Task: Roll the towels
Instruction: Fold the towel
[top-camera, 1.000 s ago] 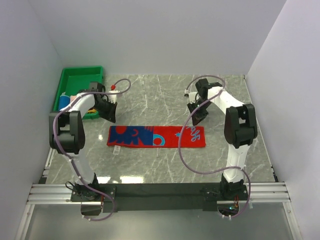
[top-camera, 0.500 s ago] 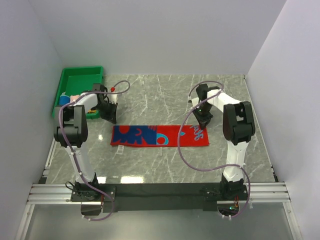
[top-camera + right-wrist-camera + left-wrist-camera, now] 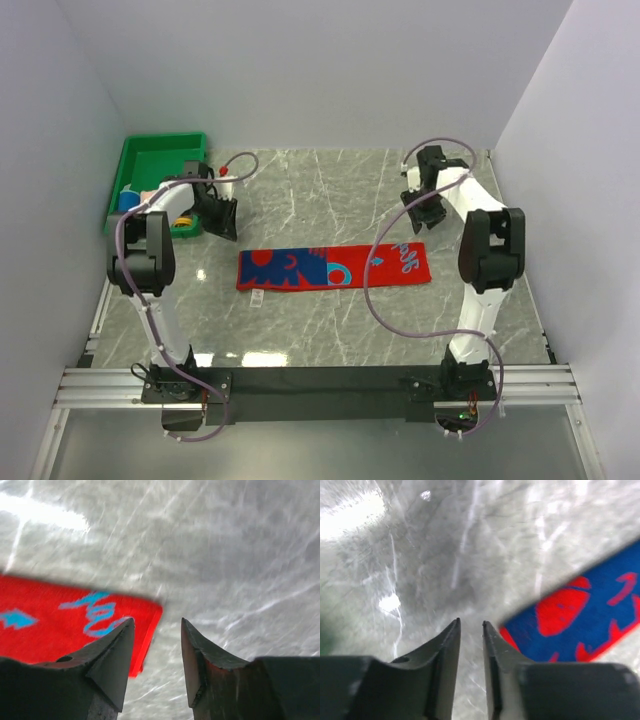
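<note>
A long red-and-blue patterned towel (image 3: 330, 268) lies flat and spread out across the middle of the table. My left gripper (image 3: 224, 222) hovers just beyond its blue end. In the left wrist view that gripper (image 3: 470, 624) has its jaws slightly apart with bare table between them, and the towel (image 3: 580, 615) lies off to the right. My right gripper (image 3: 416, 220) is above the far side of the red end. Its wrist view shows this gripper (image 3: 157, 621) open and holding nothing, beside the towel corner (image 3: 65, 625).
A green plastic tray (image 3: 160, 158) stands at the back left with a blue cloth (image 3: 126, 201) inside, partly hidden by the left arm. White walls close in the table on three sides. Purple cables loop from both arms.
The towel slid to the right and now lies flat. Both grippers have opened. The right gripper has moved back and to the right, away from the red end.
</note>
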Motion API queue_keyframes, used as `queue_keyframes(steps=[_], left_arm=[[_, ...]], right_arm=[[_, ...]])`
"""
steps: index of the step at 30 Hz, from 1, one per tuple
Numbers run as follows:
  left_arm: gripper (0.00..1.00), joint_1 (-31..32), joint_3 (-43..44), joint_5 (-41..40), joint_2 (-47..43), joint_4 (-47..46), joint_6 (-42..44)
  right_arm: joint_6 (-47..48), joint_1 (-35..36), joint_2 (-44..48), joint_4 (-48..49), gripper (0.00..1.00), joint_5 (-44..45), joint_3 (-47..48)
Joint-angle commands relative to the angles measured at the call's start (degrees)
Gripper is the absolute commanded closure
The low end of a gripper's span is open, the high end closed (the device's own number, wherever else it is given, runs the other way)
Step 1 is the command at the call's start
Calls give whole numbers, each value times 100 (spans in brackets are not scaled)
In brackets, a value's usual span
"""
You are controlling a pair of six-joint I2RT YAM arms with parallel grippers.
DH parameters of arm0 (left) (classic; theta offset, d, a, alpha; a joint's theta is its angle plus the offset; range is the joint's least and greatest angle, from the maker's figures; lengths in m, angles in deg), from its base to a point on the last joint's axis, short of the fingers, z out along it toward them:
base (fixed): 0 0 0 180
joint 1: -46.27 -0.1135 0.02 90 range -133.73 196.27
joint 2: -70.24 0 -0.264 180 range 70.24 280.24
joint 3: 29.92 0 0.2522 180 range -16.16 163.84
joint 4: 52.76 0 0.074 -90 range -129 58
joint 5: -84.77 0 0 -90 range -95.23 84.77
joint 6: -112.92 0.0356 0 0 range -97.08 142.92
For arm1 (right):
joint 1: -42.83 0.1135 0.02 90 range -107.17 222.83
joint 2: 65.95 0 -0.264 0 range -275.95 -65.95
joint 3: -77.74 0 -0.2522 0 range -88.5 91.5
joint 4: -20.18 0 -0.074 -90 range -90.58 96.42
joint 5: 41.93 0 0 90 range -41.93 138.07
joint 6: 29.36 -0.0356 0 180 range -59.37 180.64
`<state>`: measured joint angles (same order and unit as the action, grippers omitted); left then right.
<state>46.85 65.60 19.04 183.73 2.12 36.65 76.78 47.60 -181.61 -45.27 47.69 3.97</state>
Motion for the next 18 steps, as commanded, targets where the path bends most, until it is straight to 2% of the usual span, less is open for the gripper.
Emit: queue_keyframes(steps=[1, 5, 7, 14, 18], left_arm=[[67, 30, 234, 367, -670, 159, -230], [59, 30, 209, 613, -951, 133, -451], [56, 30, 96, 692, -1118, 72, -468], [51, 30, -10, 720, -1198, 212, -389], [51, 30, 42, 702, -1207, 186, -556]], right_arm=[[-225, -301, 570, -245, 50, -523, -272], [-304, -898, 535, -527, 49, -1392, -598], [-313, -935, 518, -562, 49, -1718, -773], [-427, -926, 421, -352, 53, -2079, -1169], [-533, -821, 351, -97, 55, -1896, -1458]])
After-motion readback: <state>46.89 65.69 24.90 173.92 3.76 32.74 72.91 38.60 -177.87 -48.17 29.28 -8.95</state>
